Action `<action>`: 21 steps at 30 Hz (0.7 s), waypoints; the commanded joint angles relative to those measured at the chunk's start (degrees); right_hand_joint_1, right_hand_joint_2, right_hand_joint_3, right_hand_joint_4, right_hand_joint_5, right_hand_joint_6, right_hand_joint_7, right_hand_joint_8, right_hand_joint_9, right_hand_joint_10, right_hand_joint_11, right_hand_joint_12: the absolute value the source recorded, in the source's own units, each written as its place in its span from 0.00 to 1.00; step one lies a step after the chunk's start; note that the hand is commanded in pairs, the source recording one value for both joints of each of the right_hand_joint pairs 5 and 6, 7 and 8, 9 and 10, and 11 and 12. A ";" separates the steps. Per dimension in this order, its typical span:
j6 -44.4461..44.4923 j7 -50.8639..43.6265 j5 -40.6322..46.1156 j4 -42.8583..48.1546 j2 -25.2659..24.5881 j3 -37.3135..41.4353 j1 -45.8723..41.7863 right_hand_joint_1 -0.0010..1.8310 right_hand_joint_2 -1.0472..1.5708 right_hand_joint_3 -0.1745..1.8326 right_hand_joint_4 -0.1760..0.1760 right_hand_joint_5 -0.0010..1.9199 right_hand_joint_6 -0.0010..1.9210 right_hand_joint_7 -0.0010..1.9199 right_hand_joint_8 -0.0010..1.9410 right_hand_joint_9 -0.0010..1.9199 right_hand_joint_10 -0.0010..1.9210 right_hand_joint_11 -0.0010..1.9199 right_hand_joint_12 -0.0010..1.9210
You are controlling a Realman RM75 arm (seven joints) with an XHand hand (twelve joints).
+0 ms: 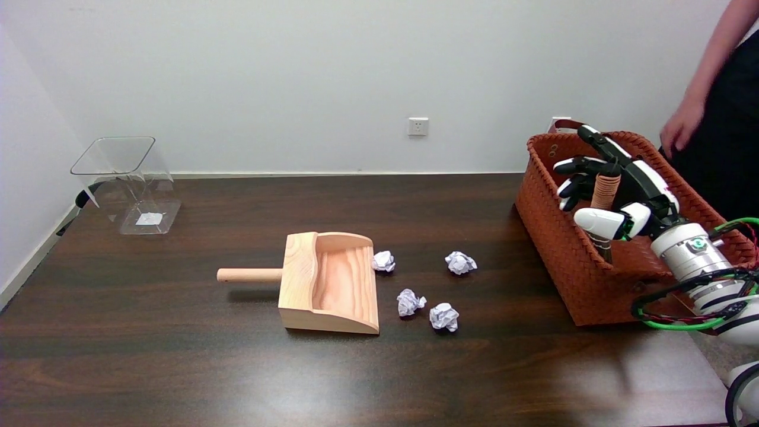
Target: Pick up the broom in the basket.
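Gripping the broom's ribbed handle (pixel 605 191) inside the woven basket (pixel 551 237), the right hand (pixel 616 193) risks snagging bristles on the rim, dragging the basket.

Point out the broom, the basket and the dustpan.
broom (pixel 605 191): head view, its wound handle beside the robot hand (pixel 616 190).
basket (pixel 563 249): head view, left woven wall.
dustpan (pixel 332 284): head view, wooden tray floor.

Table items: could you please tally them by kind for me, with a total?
Paper balls: 4
Dustpan: 1
Basket: 1
Broom: 1
Clear bin: 1
Total: 8
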 commanded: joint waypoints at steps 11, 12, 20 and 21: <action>-2.04 -0.23 0.44 -3.89 -0.03 -2.60 0.32 0.62 0.28 0.61 0.50 0.07 0.07 0.36 0.35 0.44 0.44 0.53 0.53; -1.82 -0.29 0.44 -3.97 -0.03 -2.60 0.32 0.62 0.28 0.61 0.50 0.07 0.07 0.35 0.35 0.43 0.43 0.52 0.52; -1.71 -0.29 0.44 -4.51 -0.03 -2.44 0.24 0.64 0.34 0.52 0.50 0.09 0.09 0.41 0.41 0.48 0.48 0.50 0.50; -1.69 -0.29 0.44 -4.51 -0.03 -2.44 0.24 0.64 0.35 0.51 0.50 0.10 0.10 0.44 0.44 0.51 0.51 0.52 0.52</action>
